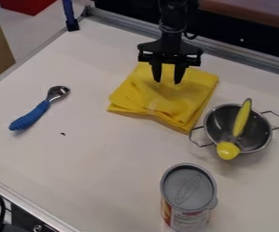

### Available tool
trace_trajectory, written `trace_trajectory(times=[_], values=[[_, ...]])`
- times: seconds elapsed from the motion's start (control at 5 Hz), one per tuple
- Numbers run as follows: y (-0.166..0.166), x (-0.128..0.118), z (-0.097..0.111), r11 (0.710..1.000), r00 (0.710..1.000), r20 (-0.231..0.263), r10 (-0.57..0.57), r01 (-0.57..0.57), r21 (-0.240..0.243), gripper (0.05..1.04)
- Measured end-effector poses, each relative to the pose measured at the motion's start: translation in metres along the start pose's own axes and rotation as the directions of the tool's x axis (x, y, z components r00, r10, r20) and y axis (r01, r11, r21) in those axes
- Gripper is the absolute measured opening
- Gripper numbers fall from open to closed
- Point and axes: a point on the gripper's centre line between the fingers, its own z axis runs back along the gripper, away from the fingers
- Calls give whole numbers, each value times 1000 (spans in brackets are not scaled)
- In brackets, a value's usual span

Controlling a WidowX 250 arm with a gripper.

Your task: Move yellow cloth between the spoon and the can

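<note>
1. While the black gripper is hung at the upper middle of the frame, the yellow cloth is seen right under it, spread down and to the left.
2. The two fingers are held apart, side to side, with a narrow gap, and nothing is gripped. The cloth is not touched by the tips.
3. The cloth is folded into a slanted, nearly square pad, so no clear long side is shown. It looks soft, and its middle is crumpled into little bumps that could be pinched.
4. At the left, the spoon is laid flat, with a shiny metal head and a bumpy blue handle. At the bottom, right of the middle, the round can is stood upright, topped by a smooth grey lid.
5. The cloth probably needs to be pinched, lifted and carried down and left. If only the top layer is caught, the folds might be pulled open.
</note>
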Motion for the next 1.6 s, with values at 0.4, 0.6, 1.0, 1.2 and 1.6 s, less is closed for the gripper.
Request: trace_trajectory(times=[0.4,0.6,1.0,1.2,1.6], values=[[5,-7,-28,999,998,-24,-54,54,2,57],[11,-18,-32,998,998,-11,-64,64,-10,53],[46,-73,-21,998,993,-103,-55,57,12,53],[57,-89,-20,999,993,-119,-27,32,38,53],[69,-124,-18,995,991,-100,-92,96,33,53]])
